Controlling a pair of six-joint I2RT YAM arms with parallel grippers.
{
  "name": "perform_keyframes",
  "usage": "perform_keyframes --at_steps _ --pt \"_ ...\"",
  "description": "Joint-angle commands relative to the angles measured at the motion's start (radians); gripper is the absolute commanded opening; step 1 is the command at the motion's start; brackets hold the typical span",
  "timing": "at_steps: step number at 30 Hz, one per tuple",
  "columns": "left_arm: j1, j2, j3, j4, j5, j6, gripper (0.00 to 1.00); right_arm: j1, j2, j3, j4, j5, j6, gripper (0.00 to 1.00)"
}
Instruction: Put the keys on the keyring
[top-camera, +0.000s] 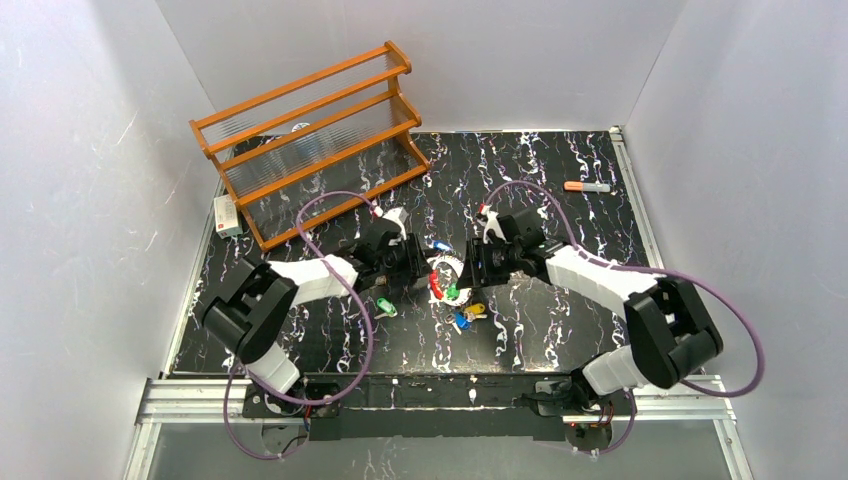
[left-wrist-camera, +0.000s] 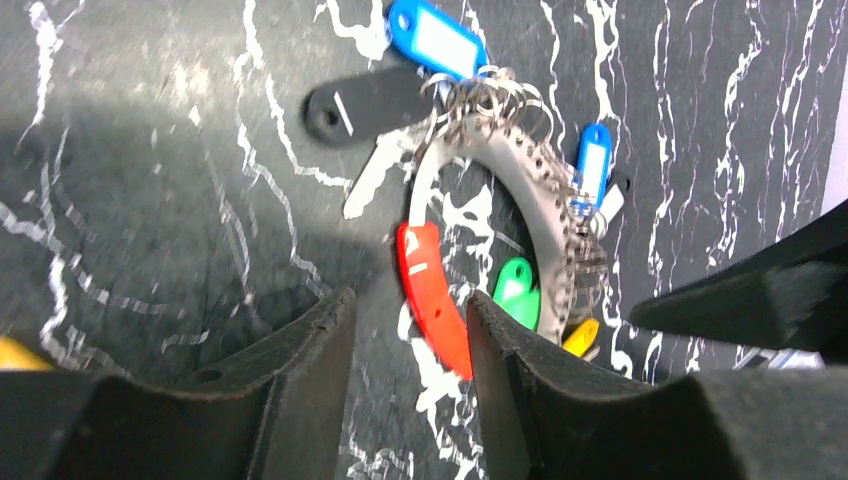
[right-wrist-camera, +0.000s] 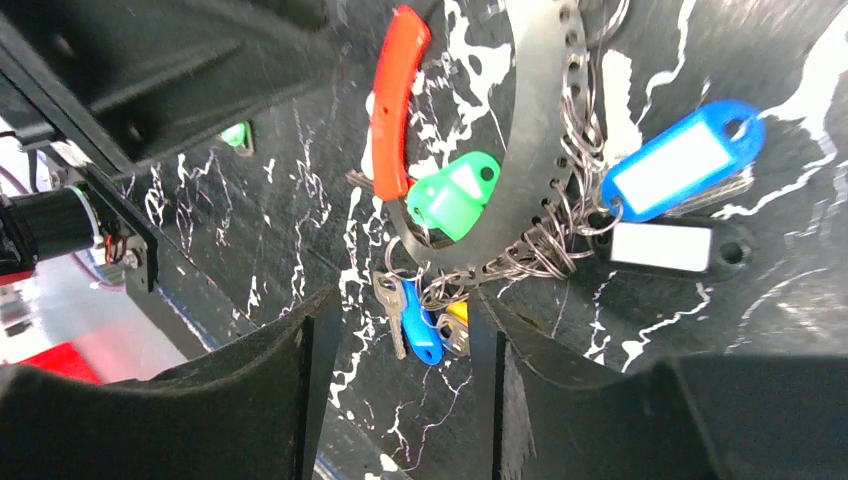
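The keyring (top-camera: 446, 277) lies mid-table, a perforated metal band (right-wrist-camera: 530, 150) with a red arc (right-wrist-camera: 395, 100) and many small wire rings. On it hang a green tag (right-wrist-camera: 455, 195), blue tags (right-wrist-camera: 680, 160), a black tag (right-wrist-camera: 670, 245) and a blue-headed key (right-wrist-camera: 420, 325). A loose green key (top-camera: 385, 307) lies left of it. My left gripper (left-wrist-camera: 410, 320) is open, low over the red arc (left-wrist-camera: 430, 290). My right gripper (right-wrist-camera: 395, 320) is open, with the blue-headed key below its fingers.
A wooden rack (top-camera: 310, 140) stands at the back left with a small white box (top-camera: 228, 215) beside it. An orange-capped marker (top-camera: 587, 186) lies at the back right. White walls enclose the table.
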Motion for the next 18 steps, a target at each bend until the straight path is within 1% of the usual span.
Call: perform_keyframes --at_steps 1,5,8,11,15,18 --pt "0.005 -0.144 -0.094 -0.013 -0.014 0.031 0.44 -0.004 -0.085 0.05 0.009 0.088 -0.085 0.58" --pt "0.005 -0.237 -0.193 0.073 0.015 0.0 0.44 -0.005 -0.097 0.055 0.01 0.12 -0.086 0.57" --pt "0.005 -0.292 -0.253 0.137 0.035 -0.028 0.44 -0.005 -0.12 0.045 0.023 0.127 -0.099 0.53" --pt "0.006 -0.344 -0.293 0.166 0.032 -0.025 0.44 -0.005 -0.206 -0.034 0.132 0.128 -0.112 0.52" --pt "0.005 -0.38 -0.299 0.173 0.041 -0.002 0.44 -0.005 -0.312 -0.145 0.285 0.147 -0.15 0.53" --pt "0.005 -0.375 -0.283 0.18 0.081 0.006 0.44 -0.004 -0.337 -0.169 0.311 0.134 -0.161 0.54"
